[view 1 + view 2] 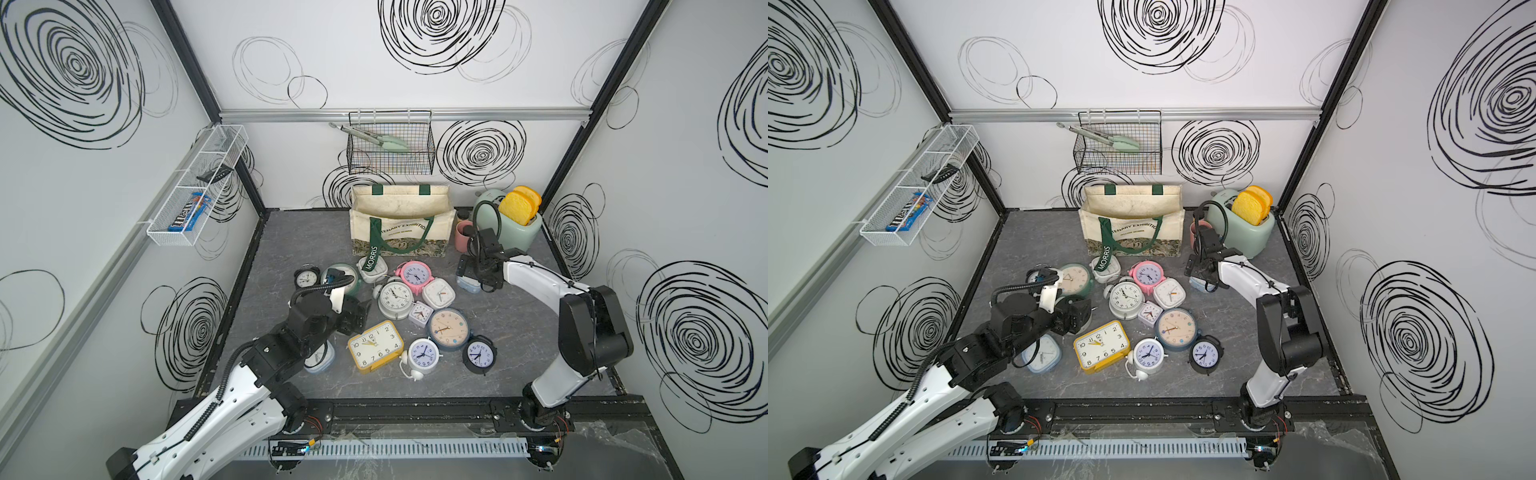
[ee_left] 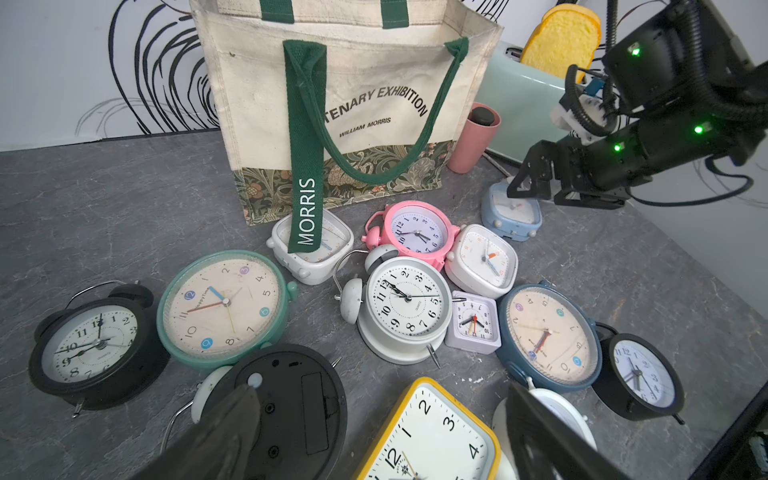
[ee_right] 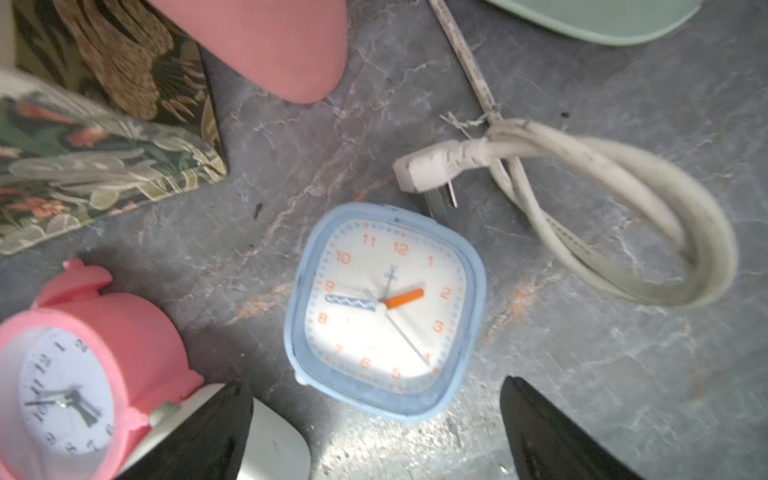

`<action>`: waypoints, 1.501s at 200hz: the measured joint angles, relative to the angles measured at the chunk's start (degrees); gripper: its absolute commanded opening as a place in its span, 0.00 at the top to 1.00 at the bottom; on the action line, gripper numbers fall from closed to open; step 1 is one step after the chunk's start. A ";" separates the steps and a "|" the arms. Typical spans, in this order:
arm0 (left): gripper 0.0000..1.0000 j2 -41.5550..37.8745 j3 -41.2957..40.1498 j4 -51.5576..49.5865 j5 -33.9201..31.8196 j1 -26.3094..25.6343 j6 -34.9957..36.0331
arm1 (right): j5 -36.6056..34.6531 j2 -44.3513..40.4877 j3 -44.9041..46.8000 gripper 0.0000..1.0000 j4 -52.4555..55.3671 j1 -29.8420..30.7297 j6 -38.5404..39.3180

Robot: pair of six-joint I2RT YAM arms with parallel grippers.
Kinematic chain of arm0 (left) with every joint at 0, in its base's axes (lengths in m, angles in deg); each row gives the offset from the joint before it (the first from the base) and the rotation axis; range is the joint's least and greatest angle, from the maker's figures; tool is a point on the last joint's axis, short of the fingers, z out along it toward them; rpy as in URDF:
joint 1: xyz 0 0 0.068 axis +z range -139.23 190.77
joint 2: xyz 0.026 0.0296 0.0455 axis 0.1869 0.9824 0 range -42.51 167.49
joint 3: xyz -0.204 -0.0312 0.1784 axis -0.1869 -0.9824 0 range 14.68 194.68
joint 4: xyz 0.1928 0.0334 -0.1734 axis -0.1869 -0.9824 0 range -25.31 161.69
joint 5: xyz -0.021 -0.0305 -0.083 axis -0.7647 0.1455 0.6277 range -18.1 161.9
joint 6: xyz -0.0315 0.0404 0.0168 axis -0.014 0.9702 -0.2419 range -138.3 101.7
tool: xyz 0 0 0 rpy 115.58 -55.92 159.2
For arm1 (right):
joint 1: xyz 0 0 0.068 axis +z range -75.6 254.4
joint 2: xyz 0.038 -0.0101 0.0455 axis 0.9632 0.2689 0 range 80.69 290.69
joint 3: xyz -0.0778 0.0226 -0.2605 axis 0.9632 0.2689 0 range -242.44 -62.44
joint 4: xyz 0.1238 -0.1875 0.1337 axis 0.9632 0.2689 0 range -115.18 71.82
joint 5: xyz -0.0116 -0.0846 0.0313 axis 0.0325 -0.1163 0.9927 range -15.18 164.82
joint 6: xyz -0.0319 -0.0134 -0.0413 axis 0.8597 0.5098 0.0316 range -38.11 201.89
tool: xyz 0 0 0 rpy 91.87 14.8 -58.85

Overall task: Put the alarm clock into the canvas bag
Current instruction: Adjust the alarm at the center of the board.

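Observation:
The cream canvas bag [image 1: 399,216] [image 1: 1133,216] [image 2: 353,104] stands open and upright at the back of the table, its green "MORRIS" handle draped over a white clock. Several alarm clocks lie in a heap in front of it. My right gripper [image 1: 473,280] [image 3: 376,384] hangs open just above a light blue square alarm clock [image 3: 386,311] [image 2: 513,212] beside the bag's corner, with nothing between its fingers. My left gripper [image 1: 361,311] [image 2: 382,388] is open and empty over a face-down black clock [image 2: 291,411] and a yellow clock [image 2: 428,436].
A mint toaster [image 1: 517,232] with toast and a pink cup [image 1: 462,237] stand right of the bag. The toaster's cord and plug [image 3: 582,199] lie next to the blue clock. A black wire basket [image 1: 390,149] and a white wire shelf [image 1: 195,187] hang on the walls.

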State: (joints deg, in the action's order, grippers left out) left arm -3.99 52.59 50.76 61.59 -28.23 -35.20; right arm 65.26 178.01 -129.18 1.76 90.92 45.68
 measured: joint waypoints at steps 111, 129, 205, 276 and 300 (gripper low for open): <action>0.04 -0.70 -0.04 0.02 0.00 -0.55 0.00 | 3.56 6.14 -6.40 0.03 5.95 -2.56 -7.41; 0.04 -0.81 -0.04 0.02 0.26 -0.83 0.00 | 4.13 7.63 -8.00 0.03 6.34 -2.56 -7.74; 0.04 -5.29 -1.31 3.02 15.74 -1.68 -2.03 | 3.41 10.51 -11.32 0.03 8.94 -2.56 -8.61; 0.04 -7.48 -5.20 7.13 27.17 -1.88 -6.82 | 2.60 10.82 -11.43 0.03 9.18 -2.54 -8.59; 0.04 -8.02 -5.20 6.51 26.73 -1.68 -6.45 | 2.58 10.82 -11.41 0.03 9.20 -2.56 -8.59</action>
State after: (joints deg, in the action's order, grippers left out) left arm -12.01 47.39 57.27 88.32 -29.92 -41.65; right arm 67.84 188.82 -140.59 10.96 88.36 37.09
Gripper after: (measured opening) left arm 0.960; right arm 0.974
